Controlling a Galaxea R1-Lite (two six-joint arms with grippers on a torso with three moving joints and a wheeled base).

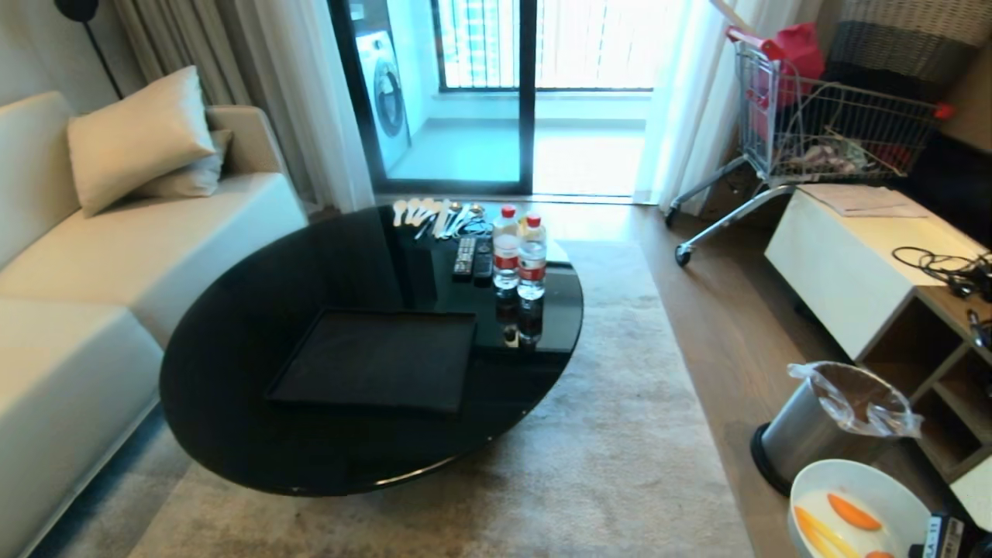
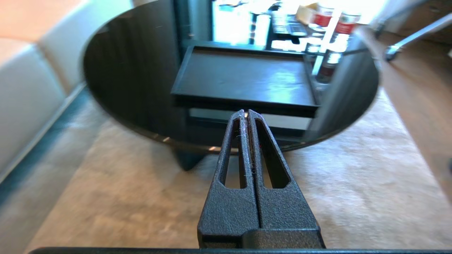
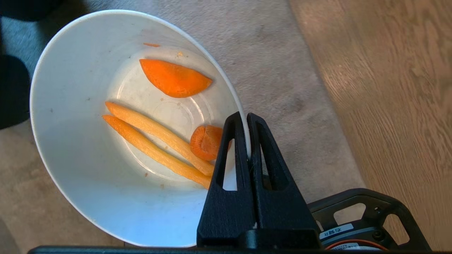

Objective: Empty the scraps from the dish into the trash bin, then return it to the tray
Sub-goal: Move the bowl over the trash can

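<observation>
Nearest the camera, the right tool (image 3: 247, 118) was closed tight on the rim of the dish (image 3: 81, 148), one finger inside the wall and the other outside, so the thin white edge was pinched between them. The dish was a small, round, deep-sided white bowl, smooth, with a few crumbs on its inner wall, held off the table over the rug (image 3: 268, 46) near where the rug meets the wooden floor (image 3: 395, 88). The scraps (image 3: 173, 78) lay in its bottom: an orange wedge, a round orange chunk close to the gripping finger, and two long yellow strips side by side. In the head view the dish (image 1: 852, 484) sat at the lower right corner, just beside the trash bin (image 1: 806, 430), a brushed-steel cylinder with a black base ring and a clear bag ruffled over its rim; what was inside the bin could not be told. The tray (image 1: 376, 360), flat and black, lay bare on the round black table (image 1: 232, 349), well apart from the dish, with two water bottles (image 1: 519, 252) farther back. The left tool (image 2: 247, 113) hung closed and empty before the table's edge.
</observation>
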